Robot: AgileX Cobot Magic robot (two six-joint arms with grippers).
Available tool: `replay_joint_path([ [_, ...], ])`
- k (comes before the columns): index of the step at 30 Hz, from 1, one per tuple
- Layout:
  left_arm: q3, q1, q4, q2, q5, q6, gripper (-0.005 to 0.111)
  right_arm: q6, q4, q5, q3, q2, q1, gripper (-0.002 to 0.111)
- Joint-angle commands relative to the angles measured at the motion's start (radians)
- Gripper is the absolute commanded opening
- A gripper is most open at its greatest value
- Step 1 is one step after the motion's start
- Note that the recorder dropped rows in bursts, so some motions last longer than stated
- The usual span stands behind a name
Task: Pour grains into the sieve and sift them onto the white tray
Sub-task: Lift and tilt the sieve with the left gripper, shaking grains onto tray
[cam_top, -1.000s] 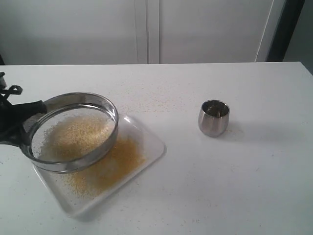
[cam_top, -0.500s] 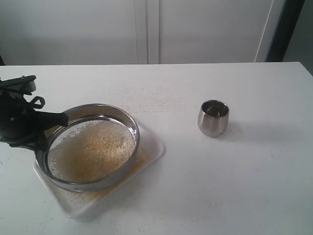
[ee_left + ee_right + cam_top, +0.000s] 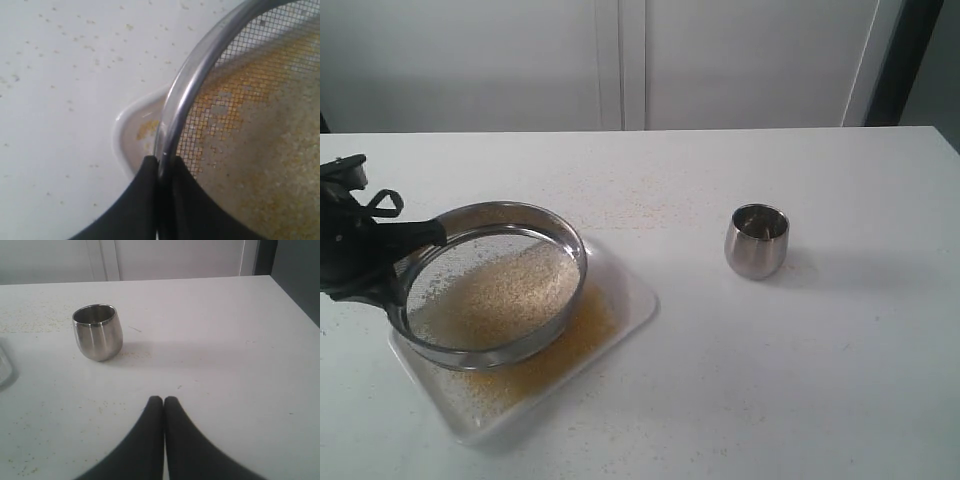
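Your left gripper (image 3: 161,162) pinches the rim of the sieve (image 3: 500,357) over the white tray (image 3: 632,300). You can see grains (image 3: 500,295) in both. Your right gripper (image 3: 163,401) has its jaws pressed together.

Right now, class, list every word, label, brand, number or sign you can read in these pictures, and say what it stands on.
None: no view shows any readable text.
The sieve, the white tray, the steel cup, the table and the wall panels behind it are all plain, with no print, labels or marks.
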Motion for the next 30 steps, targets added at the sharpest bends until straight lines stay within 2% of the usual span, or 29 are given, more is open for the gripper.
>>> replay_joint_path([
  [1,-0.003,-0.054,-0.017,-0.006,-0.014,0.183,0.0,0.002,-0.002,-0.008,0.005,-0.004,-0.006,0.0],
  [3,-0.003,-0.007,0.041,-0.006,-0.016,0.051,0.0,0.002,-0.002,-0.008,0.005,-0.004,-0.006,0.0],
  [5,-0.003,0.036,-0.003,-0.006,-0.001,-0.1,0.0,0.002,-0.002,-0.008,0.005,-0.004,-0.006,0.0],
  [6,-0.003,0.036,-0.039,-0.006,0.008,-0.09,0.0,0.002,-0.002,-0.008,0.005,-0.004,-0.006,0.0],
  [8,-0.003,-0.009,-0.122,-0.008,0.013,0.073,0.0,0.002,-0.002,-0.008,0.005,-0.004,-0.006,0.0],
  [10,-0.003,-0.051,-0.113,-0.008,0.001,0.203,0.0,0.002,-0.002,-0.008,0.005,-0.004,-0.006,0.0],
  [12,-0.003,-0.051,-0.026,-0.008,-0.026,0.165,0.0,0.002,-0.002,-0.008,0.005,-0.004,-0.006,0.0],
  [13,-0.003,-0.03,-0.001,-0.008,-0.044,0.063,0.0,0.002,-0.002,-0.008,0.005,-0.004,-0.006,0.0],
  [16,-0.003,0.011,-0.031,-0.008,-0.042,-0.1,0.0,0.002,-0.002,-0.008,0.005,-0.004,-0.006,0.0],
  [19,-0.003,-0.021,-0.12,-0.008,-0.01,0.045,0.0,0.002,-0.002,-0.008,0.005,-0.004,-0.006,0.0],
  [21,-0.003,-0.037,-0.12,-0.008,-0.003,0.112,0.0,0.002,-0.002,-0.008,0.005,-0.004,-0.006,0.0],
  [25,-0.003,0.034,-0.029,-0.008,-0.001,0.033,0.0,0.002,-0.002,-0.008,0.005,-0.004,-0.006,0.0],
  [27,-0.003,0.065,-0.095,-0.008,0.011,-0.016,0.0,0.002,-0.002,-0.008,0.005,-0.004,-0.006,0.0],
  [30,-0.003,0.026,-0.217,-0.008,0.025,0.133,0.0,0.002,-0.002,-0.008,0.005,-0.004,-0.006,0.0],
])
